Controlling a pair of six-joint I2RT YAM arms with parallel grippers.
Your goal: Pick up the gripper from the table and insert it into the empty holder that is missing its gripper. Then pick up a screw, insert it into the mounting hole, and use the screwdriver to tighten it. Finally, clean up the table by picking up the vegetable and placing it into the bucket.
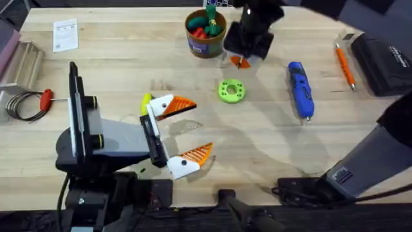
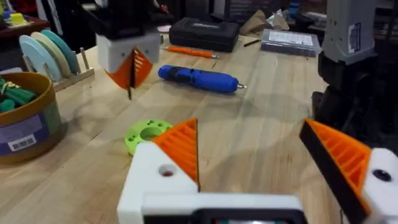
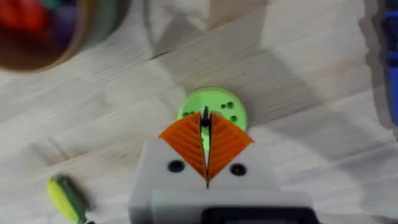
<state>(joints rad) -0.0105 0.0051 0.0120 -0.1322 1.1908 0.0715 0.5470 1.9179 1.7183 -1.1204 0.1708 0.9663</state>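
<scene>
My left gripper (image 1: 192,129) lies open near the table's front left. Each of its two white holders (image 2: 149,180) carries an orange ribbed gripper finger (image 2: 180,146), and a mounting hole (image 2: 166,171) shows in the white block. The yellow-green vegetable (image 1: 147,103) lies right beside its far finger. My right gripper (image 1: 240,62) hangs at the back middle, next to the bucket (image 1: 205,32), and is shut on a thin dark screw (image 2: 129,92). In the right wrist view that gripper (image 3: 206,127) hovers over the green disc (image 3: 212,107). The blue screwdriver (image 1: 300,89) lies to the right.
The bucket holds red, green and orange toys. An orange pen (image 1: 344,64) and a black case (image 1: 380,61) lie at the far right. At the left edge are a red-handled screwdriver (image 1: 46,100) with a wire coil, a paper (image 1: 65,33), and a rack of discs (image 2: 46,53).
</scene>
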